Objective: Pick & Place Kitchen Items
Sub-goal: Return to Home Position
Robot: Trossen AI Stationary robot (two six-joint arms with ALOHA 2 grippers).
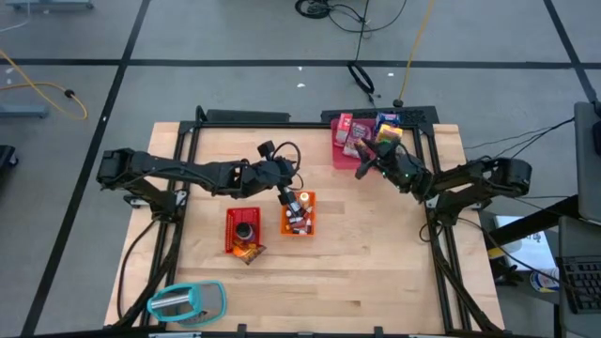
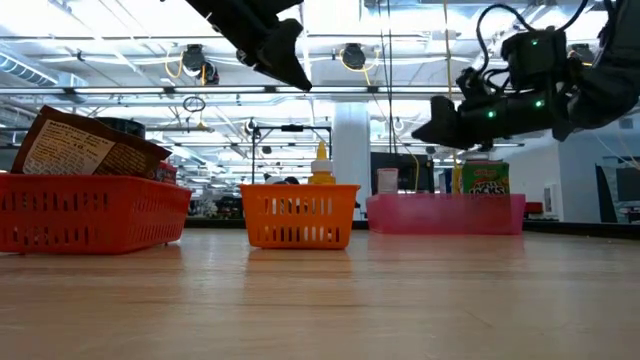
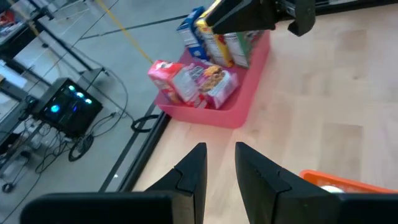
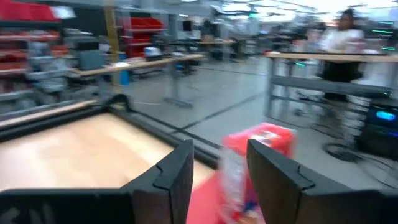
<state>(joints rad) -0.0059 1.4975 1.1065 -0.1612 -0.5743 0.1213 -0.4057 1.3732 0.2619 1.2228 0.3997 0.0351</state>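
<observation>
**Both grippers empty over the sorted bins**

The left gripper (image 3: 221,149) shows nearest, its dark, hard, flat-faced fingers (image 3: 198,163) parted by a narrow gap with nothing between them. Below it and to its left stands the red bin (image 1: 228,230), a slatted plastic basket. It holds a dark can (image 1: 244,230) and a brown packet (image 2: 85,148) that leans over the rim. The can is probably the heaviest piece, rigid, smooth and round, so it is best pinched across its middle. The packet looks soft and crinkly and would take a grip at its top seam.

Straight beneath the same gripper sits the orange bin (image 2: 298,215), with a yellow bottle (image 2: 321,170) poking up among other small items. It looks slick and light, so a hold on the body below the cap seems safest.

Just under the right gripper (image 1: 362,171), which hangs raised with its fingers partly open and bare, lies the pink tray (image 3: 211,113). A red carton (image 3: 168,78), a blue carton (image 3: 189,28) and a yellow carton (image 3: 214,40) crowd inside it. They are likely light, stiff card that would dent under pressure, so a gentle grip across the narrow faces should suit.
</observation>
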